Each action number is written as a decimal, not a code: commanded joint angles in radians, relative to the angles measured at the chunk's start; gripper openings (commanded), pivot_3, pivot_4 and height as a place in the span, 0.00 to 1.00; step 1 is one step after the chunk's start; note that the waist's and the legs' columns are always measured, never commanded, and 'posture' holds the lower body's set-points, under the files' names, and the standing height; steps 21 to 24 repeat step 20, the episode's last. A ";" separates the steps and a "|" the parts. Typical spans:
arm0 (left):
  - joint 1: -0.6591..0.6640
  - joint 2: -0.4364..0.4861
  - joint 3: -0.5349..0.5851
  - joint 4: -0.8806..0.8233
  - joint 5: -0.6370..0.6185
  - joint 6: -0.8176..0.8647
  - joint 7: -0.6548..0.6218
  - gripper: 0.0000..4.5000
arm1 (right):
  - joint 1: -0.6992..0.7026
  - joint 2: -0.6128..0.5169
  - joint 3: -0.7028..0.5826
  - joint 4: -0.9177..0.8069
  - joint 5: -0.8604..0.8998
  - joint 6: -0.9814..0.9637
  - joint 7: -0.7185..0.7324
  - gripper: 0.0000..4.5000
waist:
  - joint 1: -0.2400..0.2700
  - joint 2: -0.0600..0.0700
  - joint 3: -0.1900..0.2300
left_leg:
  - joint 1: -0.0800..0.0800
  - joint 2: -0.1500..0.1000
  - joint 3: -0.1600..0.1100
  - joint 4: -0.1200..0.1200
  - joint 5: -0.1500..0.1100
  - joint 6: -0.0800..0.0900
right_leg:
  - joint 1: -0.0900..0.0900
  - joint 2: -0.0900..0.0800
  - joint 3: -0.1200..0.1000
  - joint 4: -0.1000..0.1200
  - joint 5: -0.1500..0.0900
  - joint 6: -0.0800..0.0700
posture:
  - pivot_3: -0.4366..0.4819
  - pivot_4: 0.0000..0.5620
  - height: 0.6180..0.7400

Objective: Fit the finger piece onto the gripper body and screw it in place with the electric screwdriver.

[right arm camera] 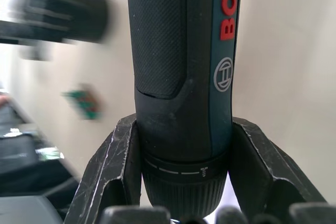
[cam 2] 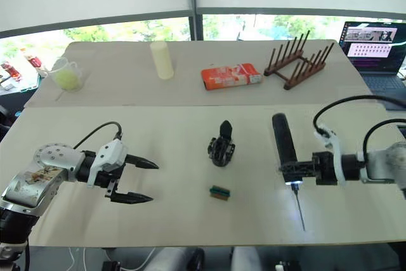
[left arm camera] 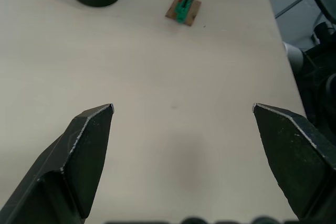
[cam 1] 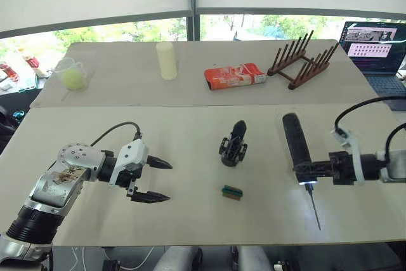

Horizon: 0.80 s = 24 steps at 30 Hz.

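The gripper body (cam 1: 233,144) stands upright at the table's middle, one pointed black finger sticking up from it. I do not see a separate finger piece; it is out of view. The electric screwdriver (cam 1: 297,144) stretches away from me on the right, its thin bit (cam 1: 314,211) pointing toward the front edge. My right gripper (cam 1: 304,172) is shut on the screwdriver's collar near the bit, as the right wrist view shows with fingers (right arm camera: 121,171) on either side. Well left of the body, my left gripper (cam 1: 166,182) hovers open and holds nothing.
A small green-and-brown block (cam 1: 232,191) lies in front of the gripper body. At the back are a clear cup with a yellow-green ball (cam 1: 72,74), a pale cylinder (cam 1: 166,60), a red packet (cam 1: 235,77), a wooden rack (cam 1: 303,60) and a laptop (cam 1: 377,52).
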 commanded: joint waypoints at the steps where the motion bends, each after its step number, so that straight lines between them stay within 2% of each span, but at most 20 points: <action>1: -0.025 0.003 0.025 0.020 0.011 -0.014 0.030 1.00 | -0.025 -0.020 0.017 0.033 -0.141 -0.140 0.113 0.42 | -0.002 0.000 0.000 | 0.000 0.000 0.000 0.000 0.000 0.000 | 0.000 0.000 0.000 0.000 0.000 0.000 | 0.48 0.27 1.00; 2: -0.028 0.007 0.028 0.031 0.012 -0.013 0.033 1.00 | -0.018 -0.028 0.016 0.037 -0.171 -0.176 0.142 0.42 | -0.002 -0.001 0.000 | 0.000 0.000 0.000 0.000 0.000 0.000 | 0.001 0.000 0.000 -0.001 0.000 0.000 | 0.48 0.27 1.00; 4: -0.034 0.018 0.039 0.053 0.004 0.000 0.033 1.00 | 0.007 -0.050 -0.015 0.038 -0.210 -0.247 0.195 0.66 | -0.001 0.000 0.000 | 0.000 0.000 0.000 0.001 0.000 0.000 | 0.001 0.000 0.000 -0.001 0.000 0.001 | 0.48 0.27 1.00; 7: -0.037 0.053 0.064 0.080 -0.011 0.011 0.008 1.00 | 0.071 -0.115 -0.089 0.033 -0.253 -0.375 0.301 0.88 | 0.004 0.000 0.000 | 0.000 -0.001 0.000 0.001 0.000 0.000 | 0.001 0.001 -0.001 -0.001 0.001 0.001 | 0.48 0.27 1.00; 8: -0.034 0.070 0.074 0.081 -0.019 0.020 -0.004 1.00 | 0.105 -0.139 -0.117 0.031 -0.271 -0.437 0.343 0.99 | 0.004 0.000 0.001 | 0.000 0.000 0.000 0.001 0.000 0.000 | 0.000 0.001 -0.001 0.000 0.001 0.001 | 0.48 0.27 1.00; 11: -0.026 0.150 0.136 0.118 -0.066 0.069 -0.064 1.00 | 0.226 -0.209 -0.274 0.048 -0.294 -0.615 0.483 0.99 | -0.001 0.000 0.001 | 0.000 0.001 0.000 0.000 0.000 -0.001 | -0.001 0.003 -0.001 0.000 0.000 0.001 | 0.48 0.27 1.00; 13: -0.021 0.191 0.169 0.155 -0.076 0.071 -0.093 1.00 | 0.293 -0.232 -0.384 0.069 -0.290 -0.655 0.552 0.99 | -0.009 0.001 0.001 | 0.001 0.002 0.000 0.000 0.000 -0.001 | 0.000 0.008 0.000 0.000 0.000 0.001 | 0.48 0.27 1.00; 15: -0.012 0.207 0.198 0.185 -0.053 0.035 -0.072 1.00 | 0.376 -0.229 -0.497 0.081 -0.315 -0.726 0.595 0.99 | -0.015 0.001 0.001 | 0.002 0.002 0.000 0.000 -0.004 -0.007 | 0.001 0.008 0.001 0.000 0.000 0.001 | 0.48 0.27 1.00; 18: 0.004 0.190 0.223 0.164 -0.062 0.041 -0.036 1.00 | 0.460 -0.191 -0.613 0.072 -0.329 -0.767 0.620 0.99 | -0.022 0.001 0.001 | 0.005 0.002 0.000 -0.001 -0.004 -0.008 | 0.004 0.008 0.002 0.000 0.000 0.001 | 0.48 0.27 1.00; 20: 0.030 0.177 0.212 0.132 -0.079 0.066 -0.035 1.00 | 0.519 -0.148 -0.639 0.018 -0.356 -0.802 0.596 0.99 | -0.023 0.001 0.001 | 0.005 0.002 0.001 -0.001 -0.004 -0.008 | 0.004 0.008 0.003 0.000 0.000 0.001 | 0.48 0.27 1.00; 24: 0.030 0.177 0.212 0.132 -0.079 0.066 -0.035 1.00 | 0.519 -0.148 -0.639 0.018 -0.356 -0.802 0.596 0.99 | -0.023 0.001 0.001 | 0.005 0.002 0.001 -0.001 -0.004 -0.008 | 0.004 0.008 0.003 0.000 0.000 0.001 | 0.48 0.27 1.00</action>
